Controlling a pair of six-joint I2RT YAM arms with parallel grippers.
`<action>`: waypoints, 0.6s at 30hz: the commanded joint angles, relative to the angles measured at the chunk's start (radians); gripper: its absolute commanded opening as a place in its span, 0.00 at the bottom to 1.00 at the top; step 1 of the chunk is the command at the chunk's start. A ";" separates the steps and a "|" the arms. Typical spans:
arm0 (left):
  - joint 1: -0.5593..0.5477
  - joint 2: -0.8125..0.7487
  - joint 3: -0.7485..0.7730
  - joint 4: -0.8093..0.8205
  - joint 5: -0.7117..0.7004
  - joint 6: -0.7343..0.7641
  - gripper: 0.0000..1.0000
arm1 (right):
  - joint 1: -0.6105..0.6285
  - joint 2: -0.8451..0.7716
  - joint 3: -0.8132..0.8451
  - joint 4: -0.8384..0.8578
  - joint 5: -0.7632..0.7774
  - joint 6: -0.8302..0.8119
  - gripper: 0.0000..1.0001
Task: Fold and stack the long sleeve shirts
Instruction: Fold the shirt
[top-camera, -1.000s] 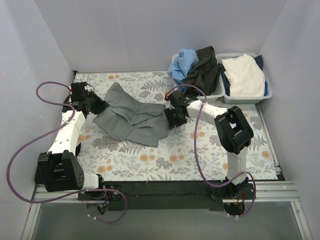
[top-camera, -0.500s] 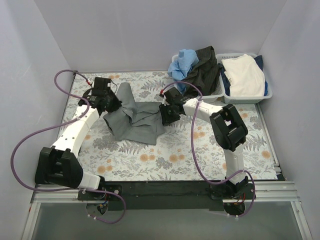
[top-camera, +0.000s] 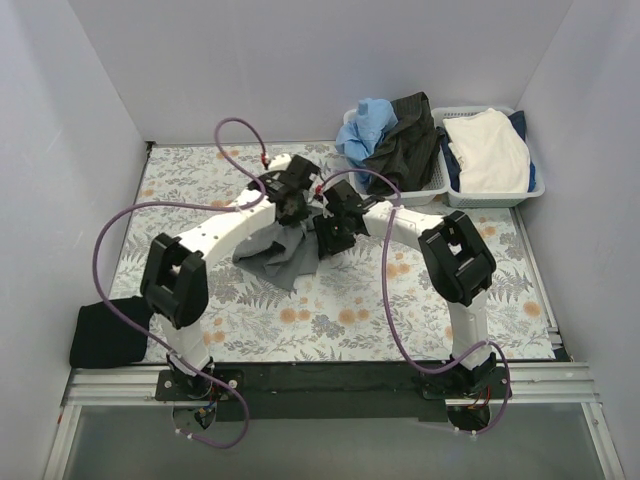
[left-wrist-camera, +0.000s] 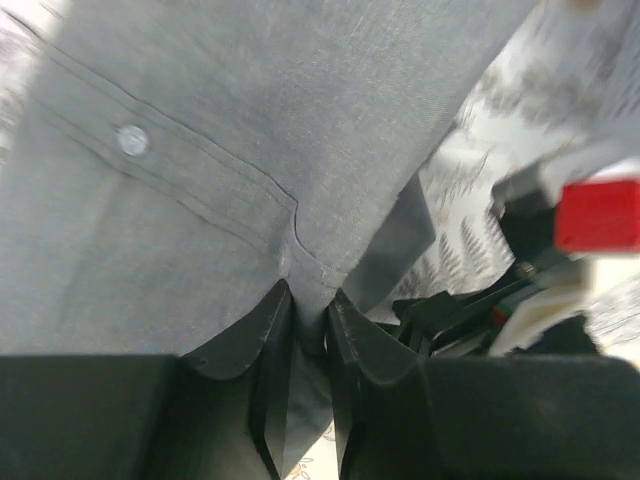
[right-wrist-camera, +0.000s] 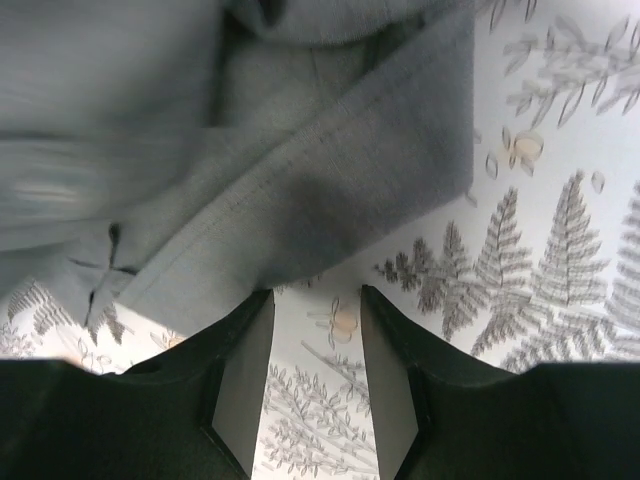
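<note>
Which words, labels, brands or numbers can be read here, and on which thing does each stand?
None can be read. The grey shirt shows only a plain button; the table has only a fern and flower print; the baskets and the red block show no readable mark.

The grey shirt (right-wrist-camera: 300, 190) is blurred, cut off at the edges.

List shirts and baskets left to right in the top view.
black shirt → grey shirt → basket with blue and black clothes → basket with white cloth
</note>
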 joint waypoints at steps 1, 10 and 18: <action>-0.086 0.040 0.031 -0.055 -0.092 -0.014 0.20 | 0.002 -0.076 -0.051 -0.021 -0.025 0.062 0.49; -0.153 -0.050 -0.121 0.097 -0.002 0.061 0.64 | -0.098 -0.375 -0.283 -0.009 0.053 0.155 0.54; -0.046 -0.101 -0.058 0.011 -0.054 -0.003 0.75 | -0.049 -0.326 -0.157 0.051 -0.145 0.006 0.60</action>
